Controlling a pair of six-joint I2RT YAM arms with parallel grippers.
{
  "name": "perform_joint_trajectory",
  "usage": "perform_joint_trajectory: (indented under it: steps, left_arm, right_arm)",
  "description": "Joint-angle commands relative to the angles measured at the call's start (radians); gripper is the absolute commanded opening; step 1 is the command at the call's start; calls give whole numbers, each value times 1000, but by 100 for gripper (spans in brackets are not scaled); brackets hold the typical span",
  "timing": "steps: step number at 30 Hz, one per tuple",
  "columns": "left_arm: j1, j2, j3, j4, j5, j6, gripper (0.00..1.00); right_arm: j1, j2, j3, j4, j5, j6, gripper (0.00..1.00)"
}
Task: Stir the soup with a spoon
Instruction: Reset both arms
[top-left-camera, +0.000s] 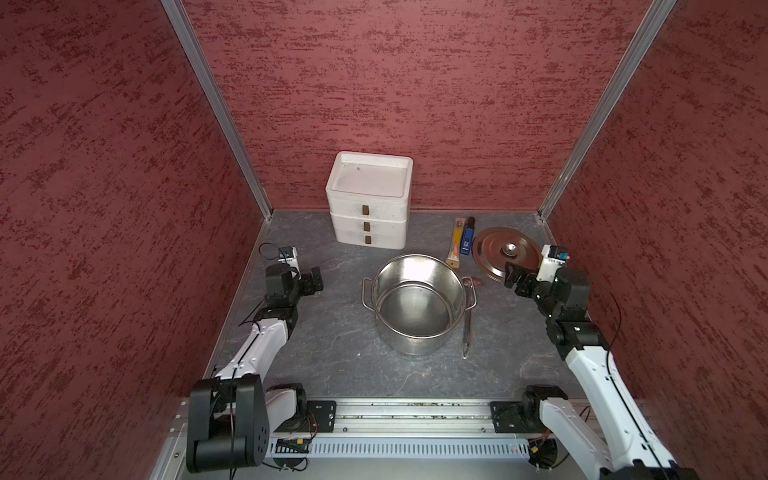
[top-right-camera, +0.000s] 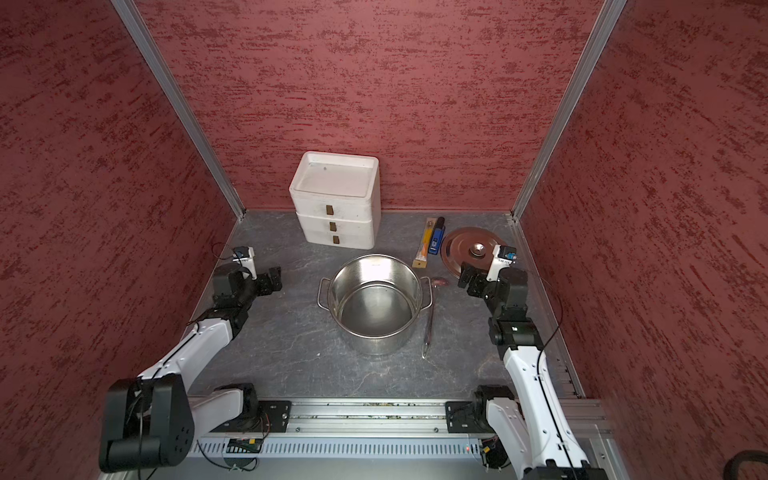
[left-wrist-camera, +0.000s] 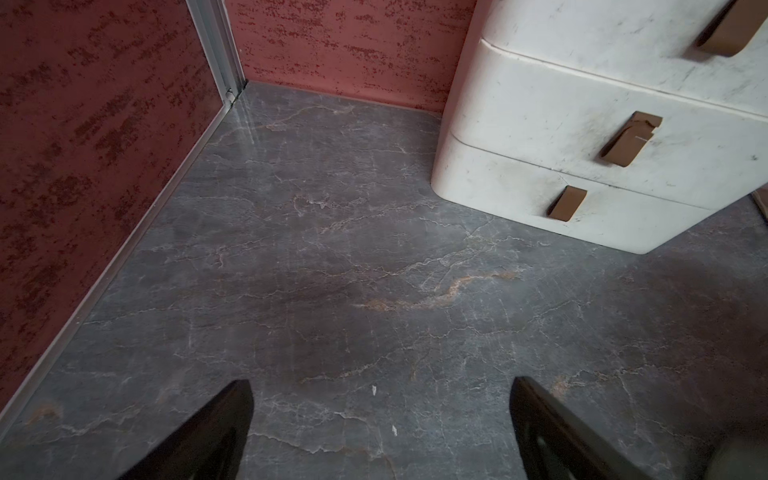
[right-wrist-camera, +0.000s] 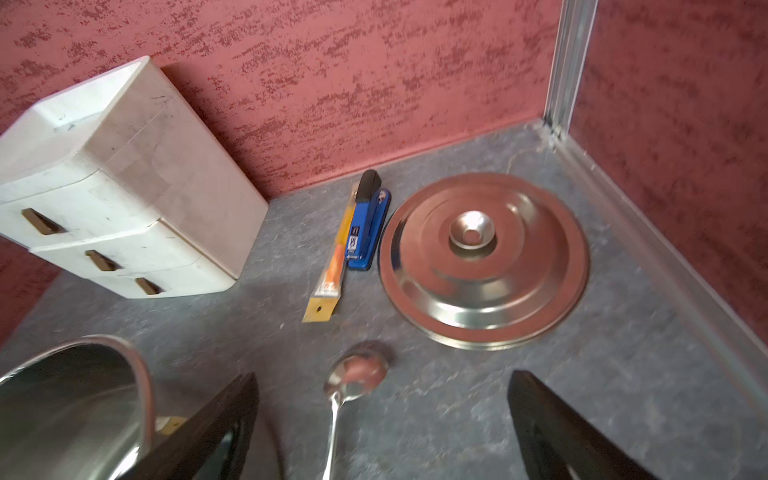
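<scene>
One handle of the pot (top-left-camera: 417, 345) overlaps part of the spoon (top-left-camera: 467, 332).

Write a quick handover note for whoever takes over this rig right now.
Left gripper: open, empty, over the table, away from the pot.
Right gripper: open, empty, near the bowl of the spoon.
The spoon lies flat on the table beside the pot, on the robot's right; the lid is off, near the back right corner.
Done: pot uncovered. Left: pick up the spoon and stir; no liquid visible in the pot.
</scene>
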Motion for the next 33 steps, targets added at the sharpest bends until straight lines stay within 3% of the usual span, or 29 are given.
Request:
perform_joint_trajectory:
  steps: [1, 7, 14, 15, 22, 23, 33]
  left_arm:
    - [12, 41, -55, 275, 93, 41, 100]
    - [-4, 137, -162, 552, 97, -10, 100]
    - [-79, 357, -173, 821, 26, 55, 100]
    - [-79, 341, -134, 713, -30, 34, 100]
    - [-62, 351, -126, 703, -41, 9, 100]
    - [-61, 351, -127, 704, -42, 8, 100]
    - [-80, 352, -129, 712, -65, 20, 100]
  right_arm:
    - [5, 112, -90, 367, 57, -194, 99]
    - [6, 316, -188, 684, -12, -158, 99]
    - [5, 461, -260, 874, -30, -175, 99]
    - [7, 487, -262, 907, -28, -178, 98]
    - [6, 700, -245, 1085, 8, -175, 98]
    - [7, 685, -223, 1013, 30, -169, 99]
    - [6, 693, -221, 1013, 32, -170, 99]
